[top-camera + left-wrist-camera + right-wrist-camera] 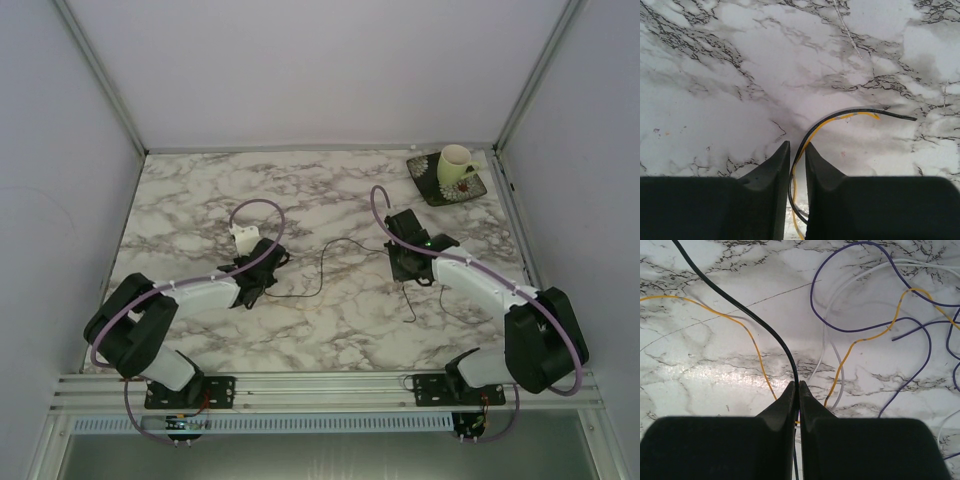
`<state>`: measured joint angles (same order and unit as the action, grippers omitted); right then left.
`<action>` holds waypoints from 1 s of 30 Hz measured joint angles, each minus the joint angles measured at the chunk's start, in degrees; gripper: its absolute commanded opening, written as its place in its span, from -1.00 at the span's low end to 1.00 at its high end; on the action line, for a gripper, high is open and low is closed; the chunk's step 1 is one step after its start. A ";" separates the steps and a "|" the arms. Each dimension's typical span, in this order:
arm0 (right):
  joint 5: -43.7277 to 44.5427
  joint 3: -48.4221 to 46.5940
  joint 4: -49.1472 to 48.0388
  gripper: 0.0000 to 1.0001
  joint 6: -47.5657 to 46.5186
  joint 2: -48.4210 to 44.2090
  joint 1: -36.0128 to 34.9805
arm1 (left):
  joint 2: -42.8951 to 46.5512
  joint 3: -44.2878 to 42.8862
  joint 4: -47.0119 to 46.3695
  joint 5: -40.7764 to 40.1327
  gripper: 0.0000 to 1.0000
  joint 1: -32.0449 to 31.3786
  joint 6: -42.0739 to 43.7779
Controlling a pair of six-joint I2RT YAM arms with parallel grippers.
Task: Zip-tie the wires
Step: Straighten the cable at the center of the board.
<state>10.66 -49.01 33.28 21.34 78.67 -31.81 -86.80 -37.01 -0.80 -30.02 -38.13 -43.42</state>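
Right wrist: we list right pincer [796, 384] clenched on wires [795, 375]; left pincer [797, 145] narrowly parted around wires, over worktop [715, 100].

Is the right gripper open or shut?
Shut: in the right wrist view, the right gripper has its fingertips together on the black wire.

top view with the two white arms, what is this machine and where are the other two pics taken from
Two robot arms bolted to a marble table, seen from a camera above. The other two pictures come from a camera on each wrist, looking past that arm's black fingers. Thin loose wires lie between the arms; a cup on a dark plate stands far right. The right gripper is shut on a black wire. The left gripper is slightly open, a yellow wire and a dark one passing between its fingers.
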 measured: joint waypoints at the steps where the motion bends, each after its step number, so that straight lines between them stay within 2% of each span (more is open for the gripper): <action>1: 0.02 0.00 -0.02 -1.00 0.02 -0.22 0.00 | 0.00 0.00 -0.07 0.11 -0.73 0.00 0.15; 6: 0.02 0.00 0.02 -1.00 0.13 -0.42 0.00 | 0.00 0.50 -0.98 0.44 -0.98 0.04 0.11; 13: 0.02 -0.11 0.26 -1.00 0.13 -0.42 0.00 | -0.07 0.81 -1.75 0.46 -1.00 1.64 -0.15; 20: 0.07 -1.92 0.20 -1.00 0.07 0.59 0.00 | 1.05 1.14 0.11 -0.15 -1.00 10.47 1.11; 27: 0.39 -3.41 0.59 -1.00 -0.37 5.05 0.00 | 3.34 1.97 3.34 -0.24 -1.00 21.75 4.46; 30: 0.44 -3.67 0.76 -1.00 -0.37 6.99 0.00 | 3.39 1.95 3.56 0.13 -1.00 24.76 5.33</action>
<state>11.09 -52.69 34.04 20.97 85.67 -31.81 -83.42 -35.07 2.76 -29.89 -13.37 -38.09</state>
